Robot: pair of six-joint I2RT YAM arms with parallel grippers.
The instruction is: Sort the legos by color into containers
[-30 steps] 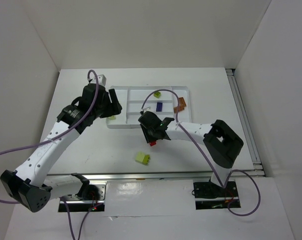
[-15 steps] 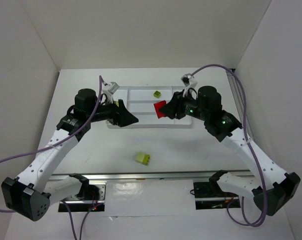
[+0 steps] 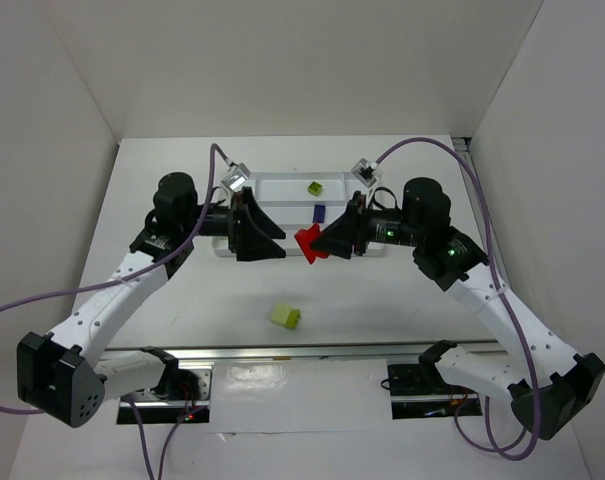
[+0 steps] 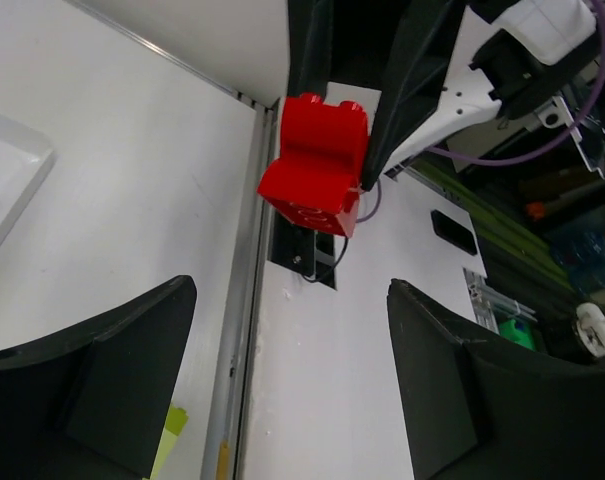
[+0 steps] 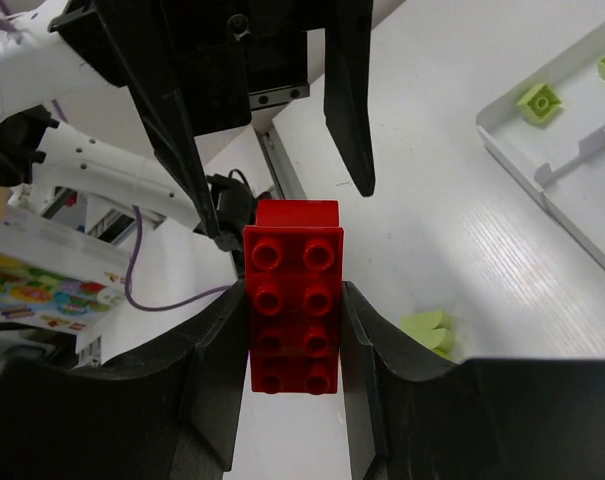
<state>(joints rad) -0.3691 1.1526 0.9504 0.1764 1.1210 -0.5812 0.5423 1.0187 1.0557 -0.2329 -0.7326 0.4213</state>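
My right gripper (image 3: 320,243) is shut on the red lego (image 3: 308,243) and holds it in the air in front of the white tray (image 3: 282,180). In the right wrist view the red lego (image 5: 294,300) sits studs-up between the jaws. My left gripper (image 3: 267,238) is open and empty, and faces the red lego (image 4: 317,165) from the left, a short way off. A lime lego (image 3: 315,187) and a dark blue one (image 3: 319,212) lie in tray compartments. A larger pale yellow-green lego (image 3: 285,316) lies on the table near the front. The brown-orange lego is hidden.
The tray's corner (image 5: 557,160) shows in the right wrist view, with two lime legos (image 5: 538,98) in its compartments. White walls close the table on three sides. A metal rail (image 3: 312,352) runs along the front edge.
My right gripper lifted the red lego from the table. My left gripper swung right to face it.
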